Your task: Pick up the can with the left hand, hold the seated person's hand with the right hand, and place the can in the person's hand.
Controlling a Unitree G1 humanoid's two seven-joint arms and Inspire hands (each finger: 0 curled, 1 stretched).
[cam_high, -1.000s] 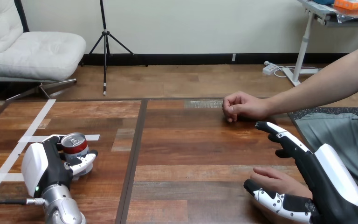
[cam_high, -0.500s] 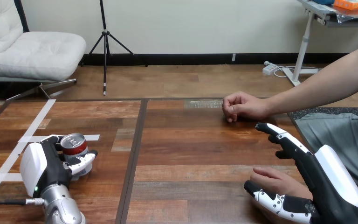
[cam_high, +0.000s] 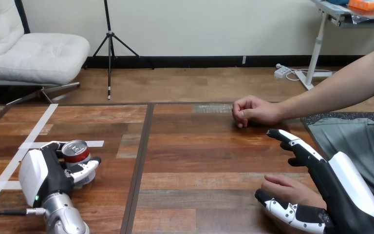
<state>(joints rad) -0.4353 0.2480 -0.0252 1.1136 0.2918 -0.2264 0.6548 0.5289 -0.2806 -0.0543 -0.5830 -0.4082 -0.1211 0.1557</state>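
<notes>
Right hand (cam_high: 343,195): fingers straight and spread, thumb low; the person's near hand (cam_high: 285,187) lies between them, not clasped.
Left hand (cam_high: 41,175): fingers curled round the upright can (cam_high: 77,152).
Carry: can well left of near hand, so it goes rightward.
Far hand (cam_high: 252,111): fisted, apart.

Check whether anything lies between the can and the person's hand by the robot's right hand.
Nothing visible does. The left hand grips the can at the table's left; bare wood runs across to the person's near hand beside the right hand. The person's fist rests farther back, off that line.
</notes>
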